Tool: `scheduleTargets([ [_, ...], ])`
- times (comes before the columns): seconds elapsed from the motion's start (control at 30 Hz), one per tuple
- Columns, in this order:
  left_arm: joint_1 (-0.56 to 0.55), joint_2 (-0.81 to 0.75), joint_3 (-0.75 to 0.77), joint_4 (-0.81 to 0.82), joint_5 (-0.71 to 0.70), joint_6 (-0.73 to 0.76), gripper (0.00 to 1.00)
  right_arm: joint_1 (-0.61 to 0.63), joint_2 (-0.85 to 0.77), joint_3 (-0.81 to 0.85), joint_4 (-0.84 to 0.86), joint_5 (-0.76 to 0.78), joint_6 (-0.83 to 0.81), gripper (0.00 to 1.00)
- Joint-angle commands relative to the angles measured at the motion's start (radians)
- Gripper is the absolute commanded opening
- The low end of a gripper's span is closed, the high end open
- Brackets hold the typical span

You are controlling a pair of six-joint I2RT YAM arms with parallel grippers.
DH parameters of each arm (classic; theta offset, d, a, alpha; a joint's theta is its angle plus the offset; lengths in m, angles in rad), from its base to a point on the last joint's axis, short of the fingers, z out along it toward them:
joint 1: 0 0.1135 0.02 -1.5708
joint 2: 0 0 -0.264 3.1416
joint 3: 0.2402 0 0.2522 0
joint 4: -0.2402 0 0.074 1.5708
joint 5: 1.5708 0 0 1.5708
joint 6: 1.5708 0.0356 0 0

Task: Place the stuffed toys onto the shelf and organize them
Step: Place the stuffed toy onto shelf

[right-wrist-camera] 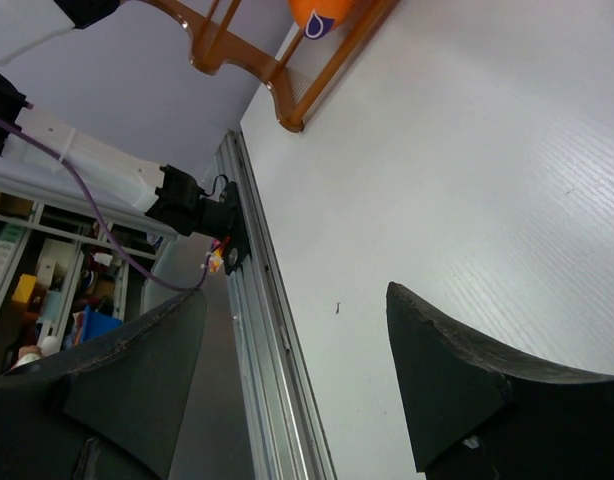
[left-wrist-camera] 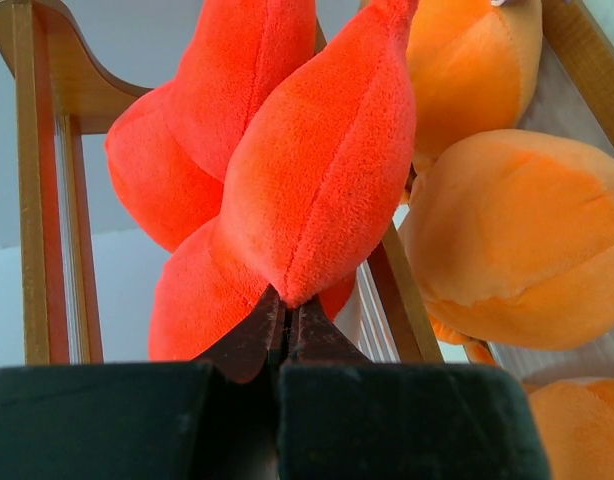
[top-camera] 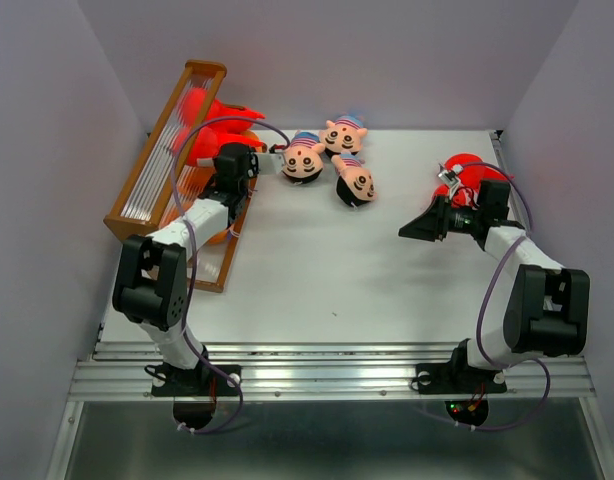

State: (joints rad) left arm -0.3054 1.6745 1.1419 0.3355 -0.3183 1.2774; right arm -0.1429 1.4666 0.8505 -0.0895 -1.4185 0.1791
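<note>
One fuzzy red plush toy (left-wrist-camera: 317, 180) — seamed, pointed tail — sits pinched by left gripper (left-wrist-camera: 284, 318); right gripper (right-wrist-camera: 297, 292) gapes.

The orange-brown wooden shelf (top-camera: 209, 70) with translucent slats stood at the left, holding red toys (top-camera: 232, 112) with pointed tails and round orange toys (left-wrist-camera: 507, 230). Three striped-clothed dolls lay clustered just beside it, and another red toy (top-camera: 472, 170) lay far right.
</note>
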Motion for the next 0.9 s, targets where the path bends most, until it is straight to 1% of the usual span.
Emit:
scheduleTargets([
  [0.0,0.015,0.013,0.054,0.068,0.002,0.005,0.0,-0.006,-0.002,0.004,0.037,-0.023,-0.016,0.78],
  [0.33,0.017,0.025,0.053,0.111,-0.019,0.002,0.0,-0.006,0.005,0.004,0.037,-0.025,-0.017,0.78],
  [0.4,0.019,0.024,0.048,0.114,-0.024,-0.003,0.04,-0.006,0.005,0.004,0.037,-0.026,-0.017,0.78],
  [0.43,0.019,0.022,0.045,0.115,-0.022,-0.004,0.06,-0.006,0.005,0.005,0.037,-0.025,-0.017,0.78],
  [0.5,0.017,0.013,0.039,0.115,-0.019,-0.015,0.19,-0.015,0.003,0.005,0.037,-0.026,-0.018,0.78],
  [0.53,0.017,0.005,0.036,0.117,-0.018,-0.016,0.29,-0.015,0.003,0.004,0.037,-0.025,-0.017,0.78],
  [0.7,0.017,-0.03,0.016,0.12,-0.016,-0.036,0.44,-0.015,0.0,0.005,0.037,-0.028,-0.017,0.78],
  [0.77,0.017,-0.05,0.009,0.122,-0.015,-0.047,0.49,-0.015,-0.003,0.005,0.039,-0.028,-0.016,0.78],
  [0.87,0.015,-0.073,-0.005,0.122,-0.013,-0.072,0.53,-0.024,-0.006,0.005,0.037,-0.028,-0.016,0.78],
])
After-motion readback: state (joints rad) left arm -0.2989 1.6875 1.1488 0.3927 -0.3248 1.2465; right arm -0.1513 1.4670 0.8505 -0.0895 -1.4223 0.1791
